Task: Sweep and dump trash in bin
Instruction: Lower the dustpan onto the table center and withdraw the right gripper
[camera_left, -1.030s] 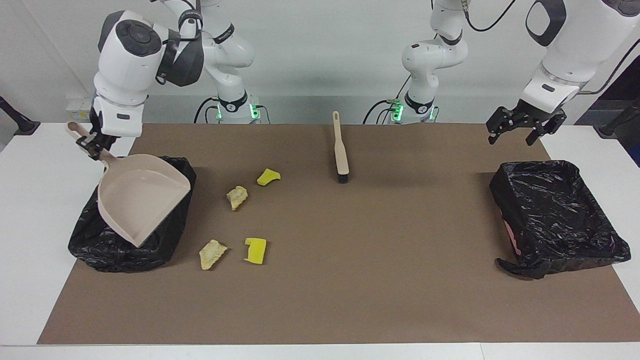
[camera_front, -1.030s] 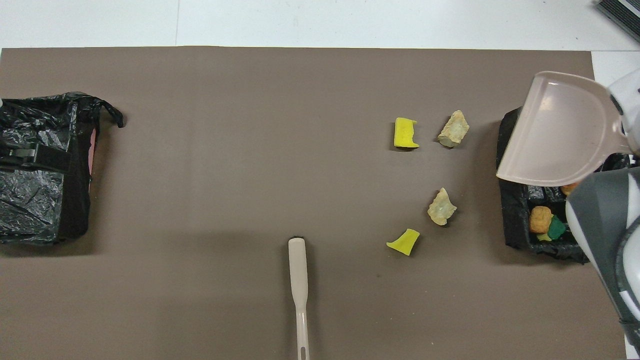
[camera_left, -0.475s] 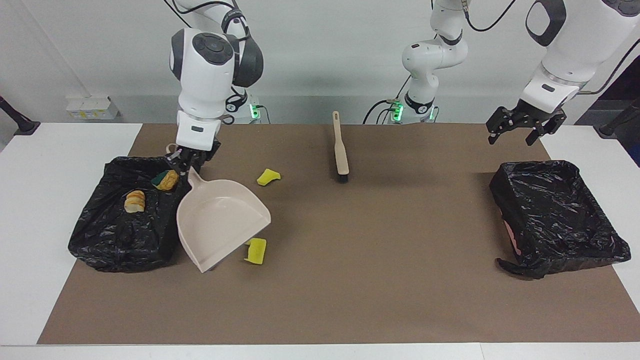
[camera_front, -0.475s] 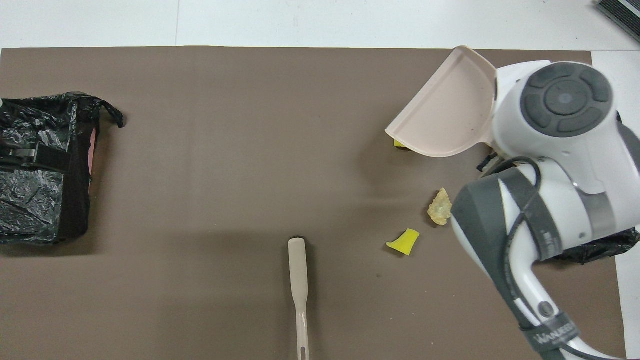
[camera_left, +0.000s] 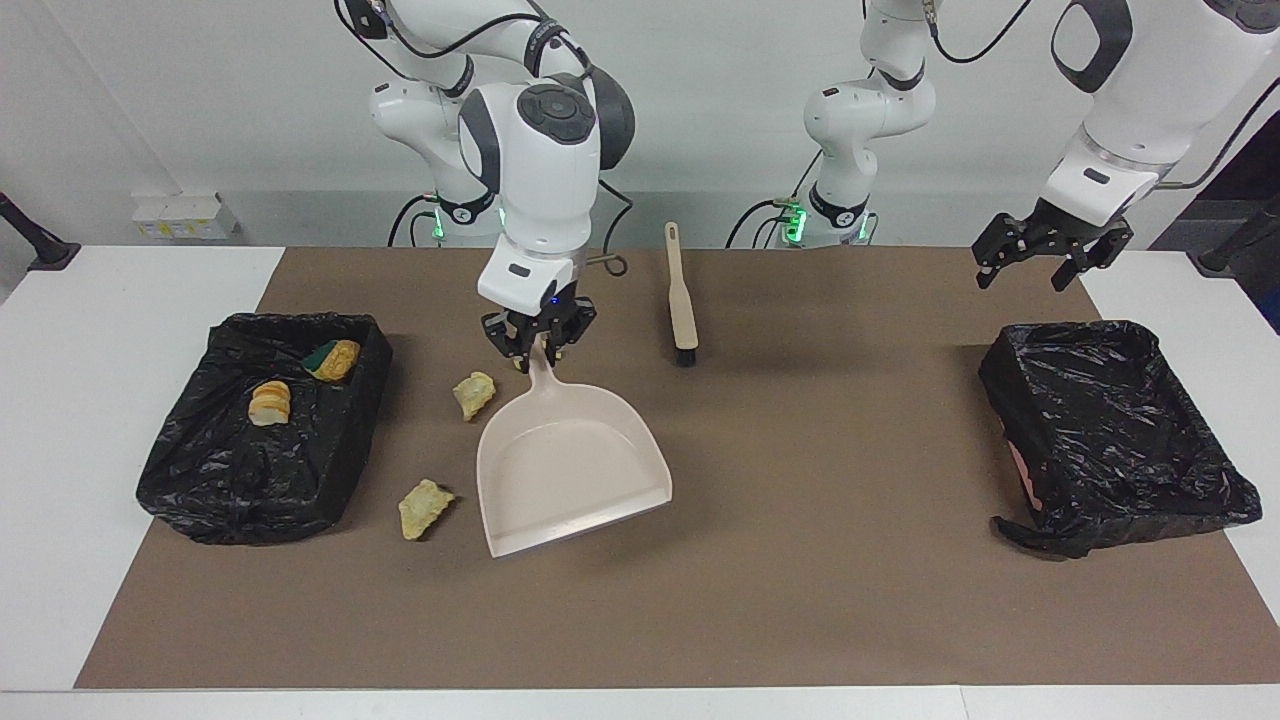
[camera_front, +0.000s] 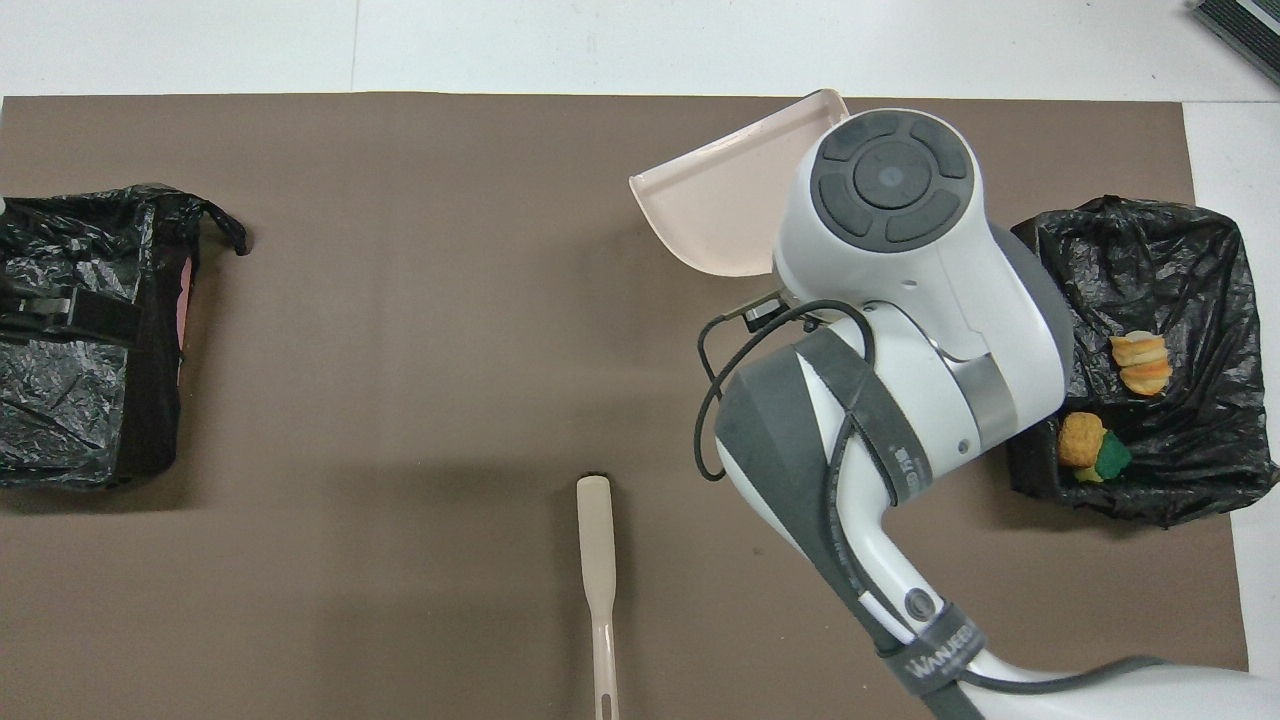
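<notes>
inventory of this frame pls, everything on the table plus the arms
Mat: 1, brown, covers most of the white table.
Bins: 2, lined with black bags; one at the right arm's end, one at the left arm's end.
Scraps in the right-end bin: an orange-brown lump and an orange and green piece.
Scraps on the mat: 2 pale tan chunks, between that bin and the dustpan.
Dustpan: 1, beige, held over the mat.
Brush: 1, beige, black bristles, lying on the mat nearer the robots.
Right tool: shut on the dustpan's handle.
Left tool: open, waiting above the other bin.
</notes>
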